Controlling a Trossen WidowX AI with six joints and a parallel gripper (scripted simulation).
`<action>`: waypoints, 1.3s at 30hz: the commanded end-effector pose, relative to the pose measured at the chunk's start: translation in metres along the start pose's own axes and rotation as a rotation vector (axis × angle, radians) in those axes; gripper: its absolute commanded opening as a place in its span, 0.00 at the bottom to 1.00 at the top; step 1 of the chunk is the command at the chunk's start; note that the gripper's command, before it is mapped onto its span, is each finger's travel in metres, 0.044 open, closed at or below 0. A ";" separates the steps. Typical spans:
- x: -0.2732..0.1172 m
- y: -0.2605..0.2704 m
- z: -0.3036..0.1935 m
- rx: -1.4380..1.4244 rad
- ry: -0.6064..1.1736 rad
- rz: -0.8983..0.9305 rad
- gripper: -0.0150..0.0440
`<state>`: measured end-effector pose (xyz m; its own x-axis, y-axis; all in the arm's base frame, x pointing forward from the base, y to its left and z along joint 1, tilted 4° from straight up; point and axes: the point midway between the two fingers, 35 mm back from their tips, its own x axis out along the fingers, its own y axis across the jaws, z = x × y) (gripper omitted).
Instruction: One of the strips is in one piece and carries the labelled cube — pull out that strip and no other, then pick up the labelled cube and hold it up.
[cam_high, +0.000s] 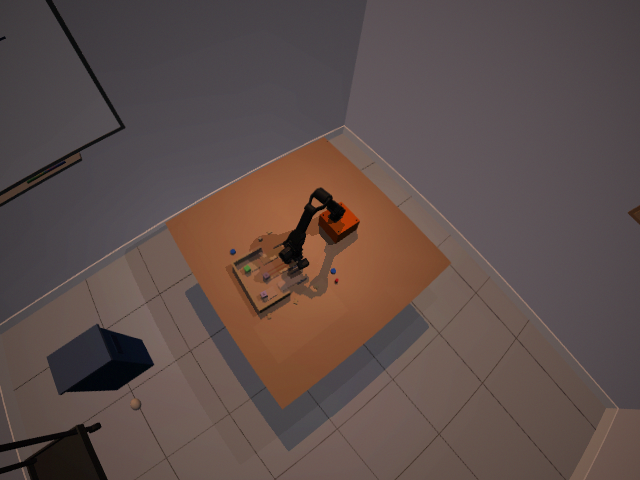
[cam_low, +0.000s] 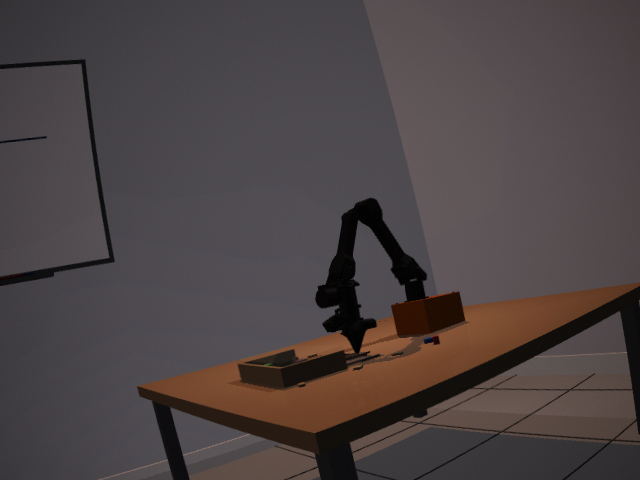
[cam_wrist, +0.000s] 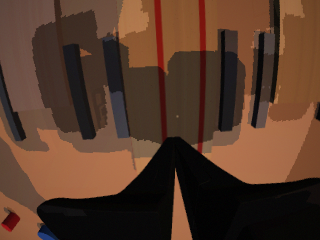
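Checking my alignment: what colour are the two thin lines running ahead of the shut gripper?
Red. The two lines show best in the wrist view, just beyond the gripper.

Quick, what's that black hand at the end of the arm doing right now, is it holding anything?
Hand: closed, fingers pressed together, tips low over the table; nothing can be seen held between them.

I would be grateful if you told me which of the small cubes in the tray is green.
The green cube is the one at the tray's far end, nearest the blue ball; the other cubes look purplish or pale.
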<state>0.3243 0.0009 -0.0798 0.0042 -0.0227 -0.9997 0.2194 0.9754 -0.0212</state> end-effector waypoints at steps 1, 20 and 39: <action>0.006 -0.001 -0.016 0.005 0.035 -0.003 0.25; 0.005 -0.002 -0.042 0.005 0.037 -0.003 0.25; 0.005 -0.002 -0.066 0.005 0.039 -0.003 0.25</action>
<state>0.2757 0.0119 -0.0795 0.0054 -0.0225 -0.9997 0.2200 0.9753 -0.0207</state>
